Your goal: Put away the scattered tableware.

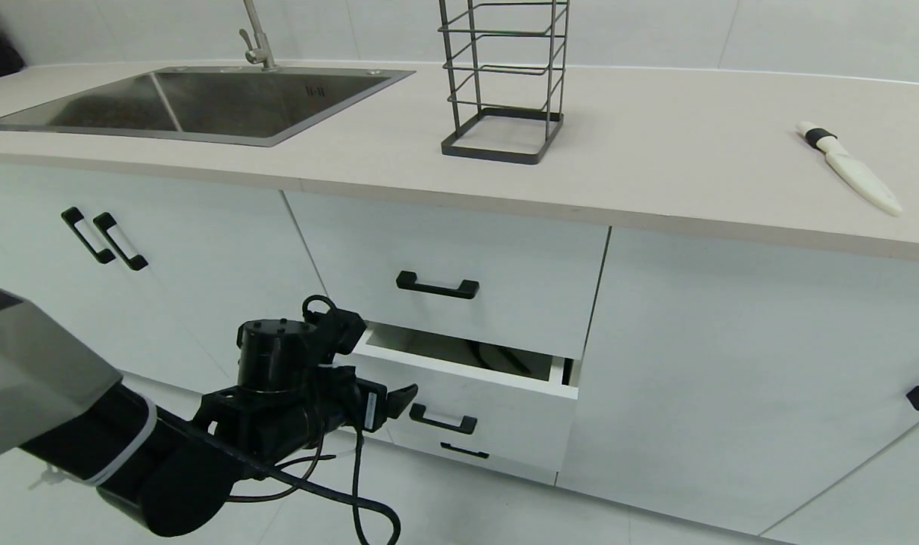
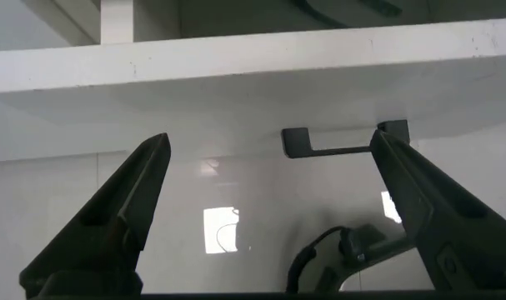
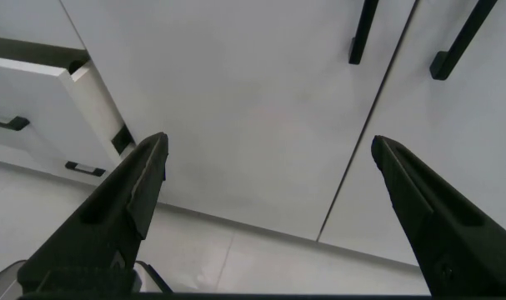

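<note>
A white knife [image 1: 849, 168] with a black band on its handle lies on the countertop [image 1: 656, 151] at the far right. Below the counter, the middle drawer [image 1: 497, 397] stands partly pulled out, with dark curved items [image 1: 497, 356] lying inside. My left gripper [image 1: 403, 399] hangs low in front of that drawer, just left of its black handle [image 1: 443, 421]. In the left wrist view the gripper [image 2: 269, 158] is open, with the handle [image 2: 344, 142] between and beyond its fingers. My right gripper [image 3: 269, 158] is open and holds nothing, facing white cabinet doors [image 3: 261, 108].
A black wire rack [image 1: 505, 83] stands mid-counter, and a steel sink [image 1: 202, 102] with a faucet lies at the back left. Closed white cabinets with black handles flank the drawers. The open drawer [image 3: 44, 100] juts out beside the right gripper's view.
</note>
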